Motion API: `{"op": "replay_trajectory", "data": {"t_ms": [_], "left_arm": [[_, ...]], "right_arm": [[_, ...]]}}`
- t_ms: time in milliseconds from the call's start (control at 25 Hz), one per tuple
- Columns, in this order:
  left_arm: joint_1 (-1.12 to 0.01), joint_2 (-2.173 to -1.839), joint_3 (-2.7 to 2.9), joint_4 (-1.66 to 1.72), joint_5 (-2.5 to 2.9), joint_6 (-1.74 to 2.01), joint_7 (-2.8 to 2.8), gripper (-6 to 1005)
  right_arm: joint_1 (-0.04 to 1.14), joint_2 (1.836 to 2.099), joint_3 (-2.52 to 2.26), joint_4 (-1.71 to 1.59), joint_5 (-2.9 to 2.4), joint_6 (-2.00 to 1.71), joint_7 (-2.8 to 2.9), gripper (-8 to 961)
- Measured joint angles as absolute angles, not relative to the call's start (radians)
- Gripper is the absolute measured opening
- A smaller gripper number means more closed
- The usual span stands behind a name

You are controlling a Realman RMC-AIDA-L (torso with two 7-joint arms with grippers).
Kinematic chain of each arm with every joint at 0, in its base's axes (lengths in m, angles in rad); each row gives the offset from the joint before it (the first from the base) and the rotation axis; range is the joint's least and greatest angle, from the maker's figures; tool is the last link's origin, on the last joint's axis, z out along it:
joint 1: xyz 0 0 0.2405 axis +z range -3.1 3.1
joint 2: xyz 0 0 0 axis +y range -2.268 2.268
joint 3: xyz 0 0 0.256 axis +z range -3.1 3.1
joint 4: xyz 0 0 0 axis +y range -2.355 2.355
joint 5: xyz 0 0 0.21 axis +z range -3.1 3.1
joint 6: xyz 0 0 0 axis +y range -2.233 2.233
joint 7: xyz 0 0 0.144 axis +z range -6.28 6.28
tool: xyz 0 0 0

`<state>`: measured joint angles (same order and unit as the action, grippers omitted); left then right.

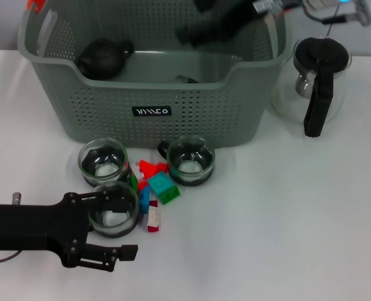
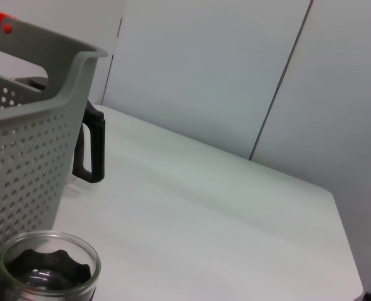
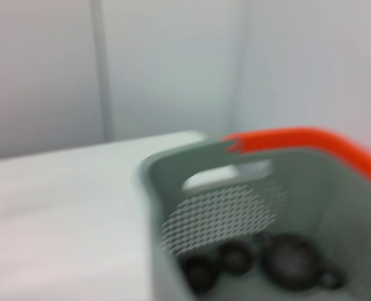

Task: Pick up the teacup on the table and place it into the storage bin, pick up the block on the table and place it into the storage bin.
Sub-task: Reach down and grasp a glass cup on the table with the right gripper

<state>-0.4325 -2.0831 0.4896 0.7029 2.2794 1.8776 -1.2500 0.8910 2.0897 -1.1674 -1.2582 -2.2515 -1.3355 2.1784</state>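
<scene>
One dark teapot (image 1: 103, 58) inside storage bin (image 1: 173, 100).

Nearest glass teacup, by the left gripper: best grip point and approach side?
Grip the teacup across its round rim and wall, coming from the robot's left, where the left gripper hovers above it with fingers open. It stands upright; the blocks crowd its right side, so a left approach probably avoids them.

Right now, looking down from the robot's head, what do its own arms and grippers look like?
The left gripper is matte black, blocky and angular, with two flat fingers, small screws on its body and a thin cable near the wrist. The right gripper is also black but blurred. Behind it the right arm looks silvery grey, with a small blue light and a thin dark cable.
</scene>
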Motion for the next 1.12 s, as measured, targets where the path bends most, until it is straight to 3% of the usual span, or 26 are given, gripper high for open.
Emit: {"op": "replay_trajectory", "data": {"t_ms": [400,1120], "left_arm": [[-0.436,-2.083,0.490,0.704,2.279,1.878,-1.252,931],[-0.433,-2.083,0.488,0.699,2.278,1.868,-1.252,931]], "right_arm": [[0.858,2.094,-1.239,-1.339,-2.327,-1.707,2.114,689],[0.959,2.104,-1.665,-1.052,-2.391,-1.343,2.140,677]]}}
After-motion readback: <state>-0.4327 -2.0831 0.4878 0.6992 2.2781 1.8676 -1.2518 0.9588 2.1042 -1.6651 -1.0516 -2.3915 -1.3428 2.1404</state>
